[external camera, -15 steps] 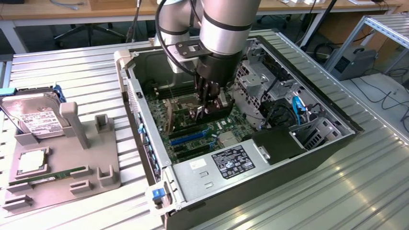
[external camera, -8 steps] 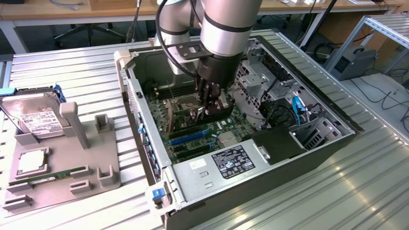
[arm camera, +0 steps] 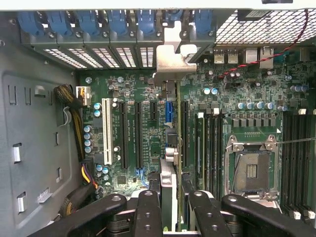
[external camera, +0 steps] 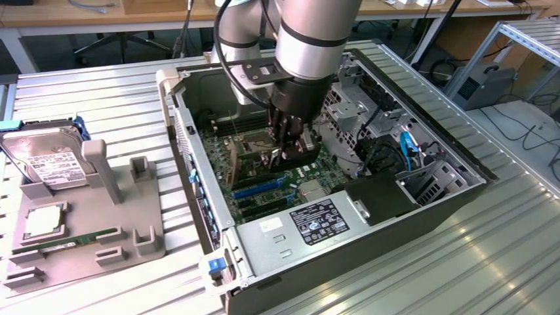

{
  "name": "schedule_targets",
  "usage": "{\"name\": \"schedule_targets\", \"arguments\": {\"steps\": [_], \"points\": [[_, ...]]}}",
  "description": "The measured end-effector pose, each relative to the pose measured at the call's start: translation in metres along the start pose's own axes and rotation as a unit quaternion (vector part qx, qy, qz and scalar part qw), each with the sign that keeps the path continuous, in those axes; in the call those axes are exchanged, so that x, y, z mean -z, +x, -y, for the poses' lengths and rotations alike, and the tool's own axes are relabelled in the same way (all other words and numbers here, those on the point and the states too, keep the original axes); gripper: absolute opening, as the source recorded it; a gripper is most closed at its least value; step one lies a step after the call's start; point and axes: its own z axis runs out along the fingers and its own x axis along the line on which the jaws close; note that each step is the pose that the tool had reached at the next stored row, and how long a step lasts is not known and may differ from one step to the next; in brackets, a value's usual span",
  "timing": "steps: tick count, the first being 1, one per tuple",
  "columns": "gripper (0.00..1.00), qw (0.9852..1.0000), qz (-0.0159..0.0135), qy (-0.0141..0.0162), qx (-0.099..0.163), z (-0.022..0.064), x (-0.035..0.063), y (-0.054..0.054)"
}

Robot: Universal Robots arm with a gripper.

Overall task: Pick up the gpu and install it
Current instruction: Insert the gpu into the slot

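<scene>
My gripper (external camera: pixel 285 143) hangs inside the open computer case (external camera: pixel 437 197), above the green motherboard (external camera: pixel 262 177). It is shut on the gpu (external camera: pixel 300 156), a dark card held on edge between the fingers. In the wrist view the gripper (arm camera: pixel 173 200) clamps the gpu (arm camera: pixel 178 148), which I see edge-on. Its silvery end bracket (arm camera: pixel 171 57) reaches the row of rear slot covers with blue clips (arm camera: pixel 118 22). The card's lower edge runs just above the board, beside the short blue expansion slot (arm camera: pixel 169 111); whether it touches a slot I cannot tell.
The empty CPU socket (arm camera: pixel 252 170) and memory slots (arm camera: pixel 296 158) lie beside the card. A white slot (arm camera: pixel 105 131) and yellow cables (arm camera: pixel 74 118) sit towards the case wall. Outside the case, a grey holder (external camera: pixel 131 223) carries a hard drive (external camera: pixel 48 164) and a green memory stick (external camera: pixel 65 244).
</scene>
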Motion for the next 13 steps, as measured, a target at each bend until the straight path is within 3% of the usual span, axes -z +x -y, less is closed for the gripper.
{"name": "schedule_targets", "arguments": {"steps": [13], "points": [[0.27, 1.0000, 0.0000, 0.0000, 0.000, 0.0001, -0.0007, 0.0047]]}}
